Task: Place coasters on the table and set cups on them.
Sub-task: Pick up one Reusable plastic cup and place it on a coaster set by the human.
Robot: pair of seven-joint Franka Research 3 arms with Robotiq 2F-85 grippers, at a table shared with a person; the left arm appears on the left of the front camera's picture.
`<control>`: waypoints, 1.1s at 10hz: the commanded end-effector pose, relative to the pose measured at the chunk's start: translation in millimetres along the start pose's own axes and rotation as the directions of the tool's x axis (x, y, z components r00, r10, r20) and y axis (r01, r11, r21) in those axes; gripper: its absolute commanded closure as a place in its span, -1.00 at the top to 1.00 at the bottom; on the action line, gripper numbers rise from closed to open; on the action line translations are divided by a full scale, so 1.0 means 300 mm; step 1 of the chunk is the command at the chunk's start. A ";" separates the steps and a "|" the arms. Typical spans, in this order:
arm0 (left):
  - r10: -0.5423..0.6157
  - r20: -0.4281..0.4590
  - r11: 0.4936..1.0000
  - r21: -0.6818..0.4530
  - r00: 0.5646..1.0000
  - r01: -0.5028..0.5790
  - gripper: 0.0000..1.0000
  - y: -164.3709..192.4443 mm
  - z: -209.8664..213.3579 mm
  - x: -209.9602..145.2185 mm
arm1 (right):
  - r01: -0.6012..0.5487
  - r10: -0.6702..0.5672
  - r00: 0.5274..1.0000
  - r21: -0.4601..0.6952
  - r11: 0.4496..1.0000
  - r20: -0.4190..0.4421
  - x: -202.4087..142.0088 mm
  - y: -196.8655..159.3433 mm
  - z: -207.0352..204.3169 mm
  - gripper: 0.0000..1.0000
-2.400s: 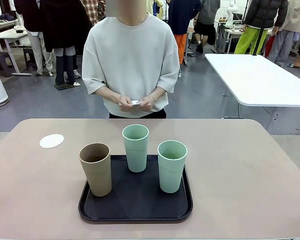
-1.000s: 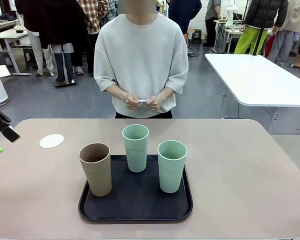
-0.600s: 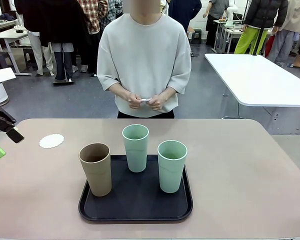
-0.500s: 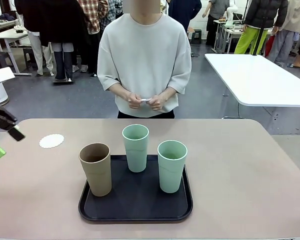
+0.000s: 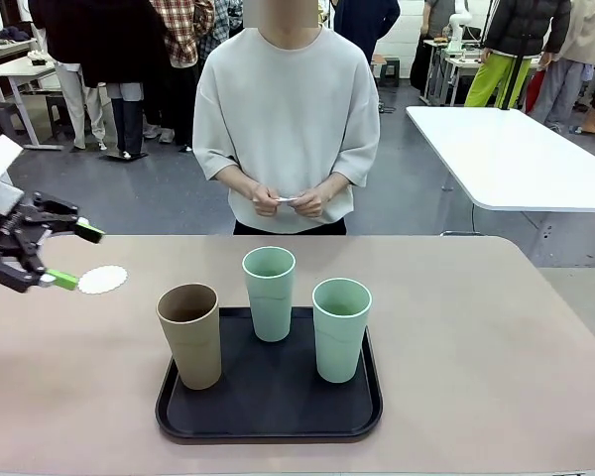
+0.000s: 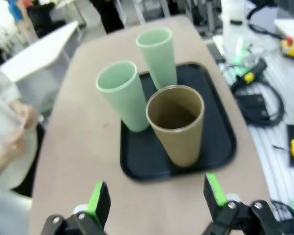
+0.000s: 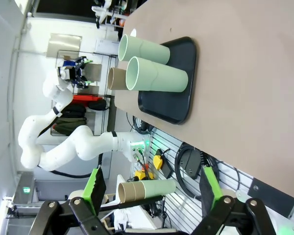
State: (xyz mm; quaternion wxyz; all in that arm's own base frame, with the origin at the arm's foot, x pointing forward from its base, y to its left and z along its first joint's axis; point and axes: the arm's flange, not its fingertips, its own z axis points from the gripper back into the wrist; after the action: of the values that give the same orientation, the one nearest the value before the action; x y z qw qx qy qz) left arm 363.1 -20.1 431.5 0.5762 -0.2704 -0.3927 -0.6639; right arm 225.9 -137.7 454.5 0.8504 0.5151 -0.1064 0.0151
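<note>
The beige-pink bench [image 5: 496,337] stands in a grey-floored room, with a white table [image 5: 516,149] off to the right. A black tray [image 5: 268,428] at its near edge carries the tan cup [image 5: 190,335], the far mint cup [image 5: 269,294] and the near mint cup [image 5: 341,329]. One coaster [image 5: 102,280] lies near the far-left corner. The left hand [image 5: 77,258], spread wide and empty, is just beside the coaster. The right hand [image 7: 152,186] is also spread wide and empty.

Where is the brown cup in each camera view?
Front view: brown cup on the front-left corner of the black tray.
Left wrist view: brown cup at centre, nearest on the tray.
Right wrist view: brown cup upper left, partly behind the mint cups.
Shared landmark: the black tray.
</note>
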 end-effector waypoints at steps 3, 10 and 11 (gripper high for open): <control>0.170 0.154 0.963 -0.235 0.973 -0.131 1.00 -0.045 -0.205 -0.175 | -0.013 0.013 1.000 0.020 1.000 0.005 0.007 -0.002 -0.001 1.00; 0.212 0.162 0.952 -0.255 0.964 -0.167 1.00 -0.071 -0.253 -0.216 | -0.013 0.013 1.000 0.020 1.000 0.005 0.007 -0.002 -0.001 1.00; 0.212 0.162 0.952 -0.255 0.964 -0.167 1.00 -0.071 -0.253 -0.216 | -0.013 0.013 1.000 0.020 1.000 0.005 0.007 -0.002 -0.001 1.00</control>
State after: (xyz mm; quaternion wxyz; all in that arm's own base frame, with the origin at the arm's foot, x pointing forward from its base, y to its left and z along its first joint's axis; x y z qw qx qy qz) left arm 362.3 -47.1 335.1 0.5697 -0.4358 -0.3226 -0.6176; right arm 225.9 -137.5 454.6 0.8506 0.5149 -0.1059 0.0153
